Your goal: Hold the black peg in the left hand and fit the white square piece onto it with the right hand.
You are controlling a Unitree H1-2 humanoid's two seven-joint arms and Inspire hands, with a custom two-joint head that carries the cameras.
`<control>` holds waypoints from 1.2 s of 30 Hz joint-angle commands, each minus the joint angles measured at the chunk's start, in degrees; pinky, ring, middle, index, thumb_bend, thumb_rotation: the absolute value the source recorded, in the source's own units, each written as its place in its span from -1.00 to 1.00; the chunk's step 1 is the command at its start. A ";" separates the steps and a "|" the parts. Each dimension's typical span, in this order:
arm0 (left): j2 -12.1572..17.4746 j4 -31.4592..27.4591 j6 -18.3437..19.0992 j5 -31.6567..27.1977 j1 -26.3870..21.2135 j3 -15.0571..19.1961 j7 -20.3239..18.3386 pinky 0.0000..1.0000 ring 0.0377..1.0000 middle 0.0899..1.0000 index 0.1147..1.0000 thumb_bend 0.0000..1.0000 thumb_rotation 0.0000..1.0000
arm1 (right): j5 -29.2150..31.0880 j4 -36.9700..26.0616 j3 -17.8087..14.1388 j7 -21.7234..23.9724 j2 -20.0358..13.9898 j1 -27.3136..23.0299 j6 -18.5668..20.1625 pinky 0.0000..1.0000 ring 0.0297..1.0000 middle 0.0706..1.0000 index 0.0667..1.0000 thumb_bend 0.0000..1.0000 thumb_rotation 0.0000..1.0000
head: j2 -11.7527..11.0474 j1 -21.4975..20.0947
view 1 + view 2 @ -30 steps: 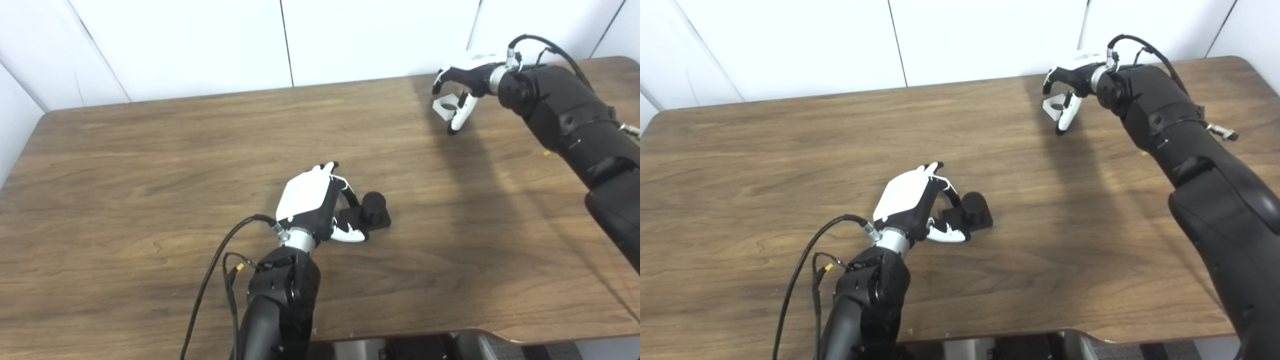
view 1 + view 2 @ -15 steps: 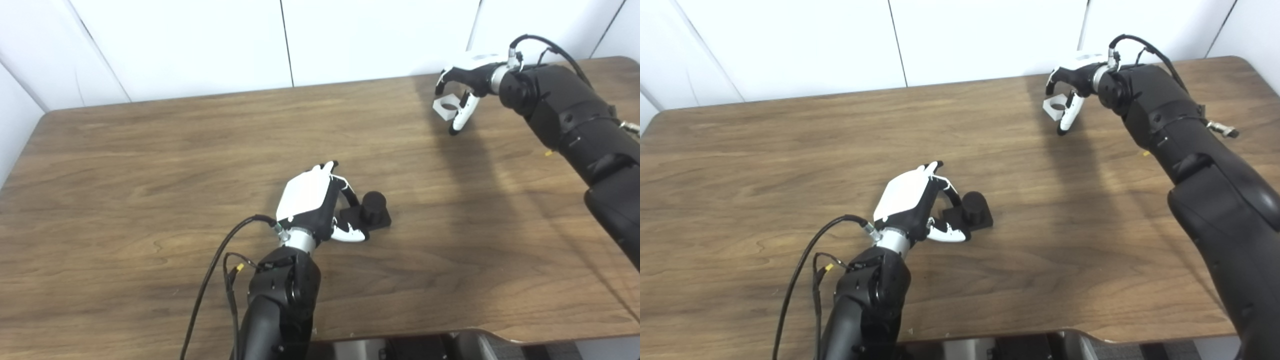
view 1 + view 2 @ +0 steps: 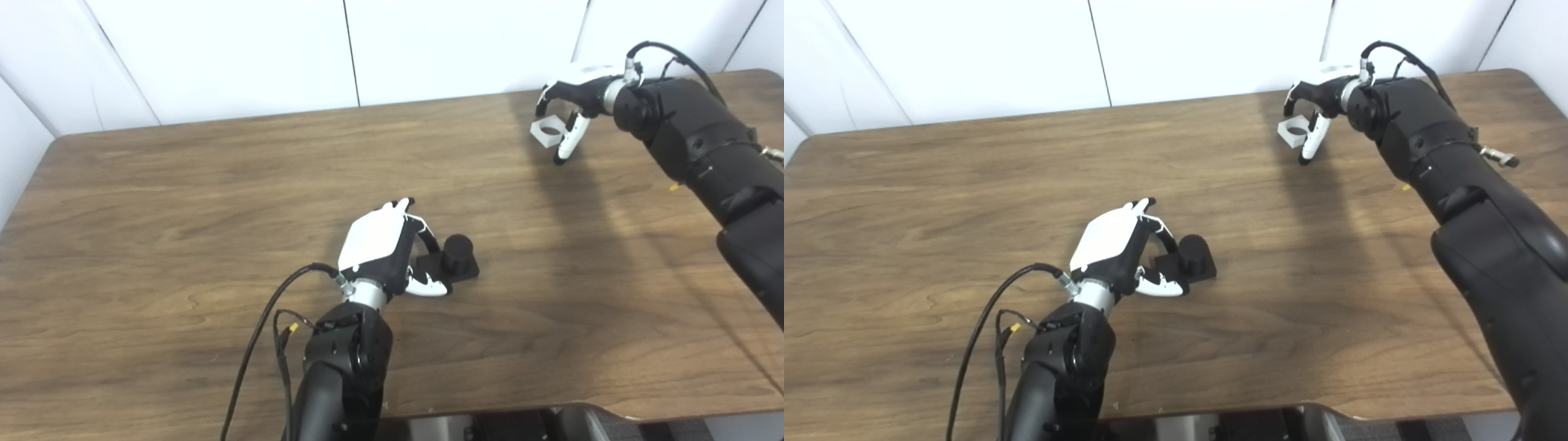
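Note:
The black peg stands upright on its square black base, on the table just right of centre. My left hand rests against the base's left side, fingers arched onto it and thumb at its near corner, gripping it. The white square piece, with a round hole in it, lies at the far right of the table. Over it hovers my right hand with its fingers apart: curled fingers behind the piece, one long finger down its right side. Nothing shows the piece clamped.
The brown wooden table runs to a white panelled wall at the back. A black cable loops off my left forearm near the front edge. A small yellow speck lies beside my right forearm.
My right hand has shifted slightly to the right beside the white piece, which has barely moved. The left hand and the peg have stayed still.

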 commanded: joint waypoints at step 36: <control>-1.40 1.73 0.47 1.29 -0.30 0.03 -0.35 1.00 1.00 0.97 -0.17 0.05 -0.91 | -0.56 -0.17 0.13 -3.93 -2.85 -2.92 -2.40 1.00 1.00 0.86 -0.10 0.05 -0.71 | -0.36 -0.17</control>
